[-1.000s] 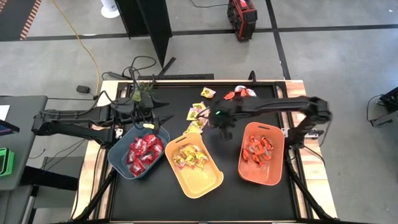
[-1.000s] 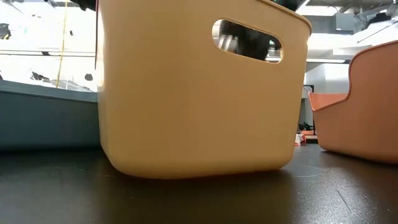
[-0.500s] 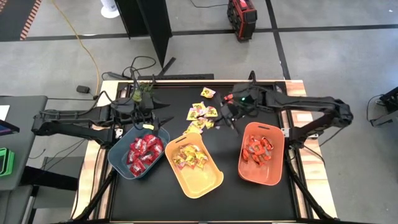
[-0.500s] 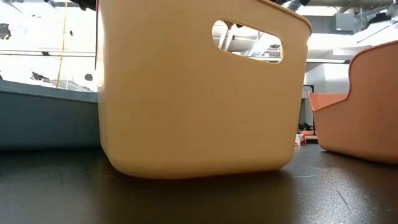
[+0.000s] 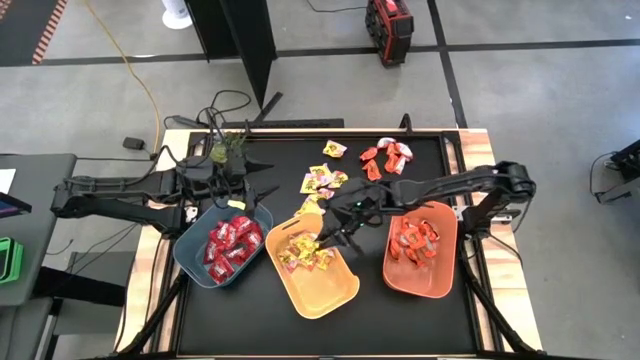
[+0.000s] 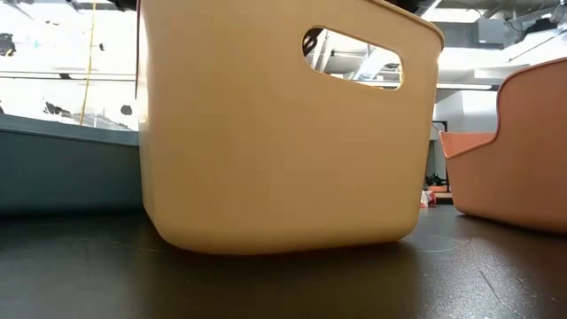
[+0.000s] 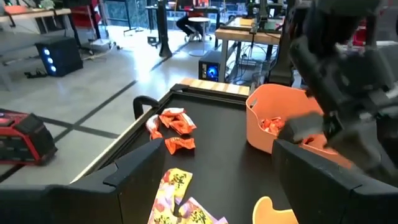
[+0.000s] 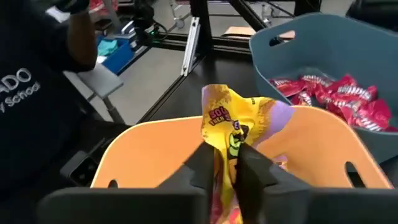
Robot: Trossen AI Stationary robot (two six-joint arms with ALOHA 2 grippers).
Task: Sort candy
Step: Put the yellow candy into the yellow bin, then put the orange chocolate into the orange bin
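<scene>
Step in hand looks like the drop: right gripper (image 5: 327,240) hangs over the yellow bin (image 5: 330,291), centre-bottom of the high view, w/ a yellow candy (image 8: 239,127) pinched between its fingers (image 8: 200,165). In the right wrist view the wrapper stands up crumpled, bright yellow w/ a pink-purple patch and dark print, the bin's rim right beneath it. Grip looks narrow, just on the wrapper's lower end.

Next move, I'd say: let go so it falls in w/ the other yellow ones, then go back up to the loose pieces. Needs the gripper well inside the rim so the light wrapper doesn't flutter out.

Loose candy left on the black table (image 5: 440,310): a yellow cluster (image 5: 320,180) upper-centre of the high view, an orange-red bunch (image 5: 385,157) to its right near the far edge. Blue-grey bin (image 5: 190,262), lower left, holds deep red ones; orange bin (image 5: 448,272), lower right, holds orange-red.

Left gripper (image 5: 262,193) waits by the blue-grey bin's upper rim, fingers (image 7: 134,168) spread wide, nothing in them.
</scene>
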